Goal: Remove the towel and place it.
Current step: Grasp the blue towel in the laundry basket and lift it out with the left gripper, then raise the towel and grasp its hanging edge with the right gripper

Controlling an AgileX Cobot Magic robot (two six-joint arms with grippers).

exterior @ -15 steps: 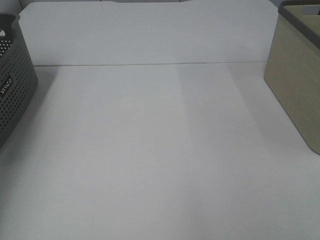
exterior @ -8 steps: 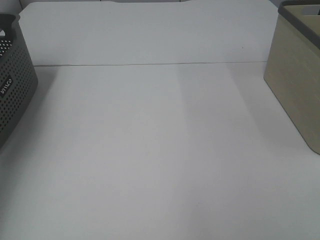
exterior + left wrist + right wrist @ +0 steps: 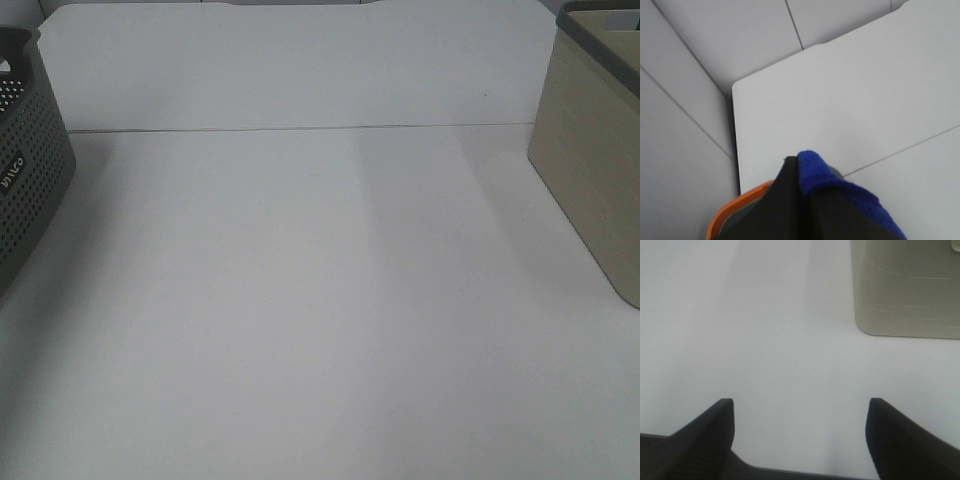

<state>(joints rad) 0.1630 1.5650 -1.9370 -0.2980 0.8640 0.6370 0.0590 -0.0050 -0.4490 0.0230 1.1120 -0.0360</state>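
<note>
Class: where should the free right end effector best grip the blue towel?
The royal-blue soft cloth towel is pinched in the shut left end effector; probably grip the loose cloth trailing beside its finger, coming from its uncovered side.

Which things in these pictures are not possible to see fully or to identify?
1. The towel, left wrist view: only a blue fold shows; the left gripper and the picture's edge hide the rest.
2. The grey basket and the beige basket, exterior high view: cut off by the edges; contents cannot be told.
3. An orange-rimmed thing, left wrist view: mostly behind the gripper; unidentifiable.
</note>
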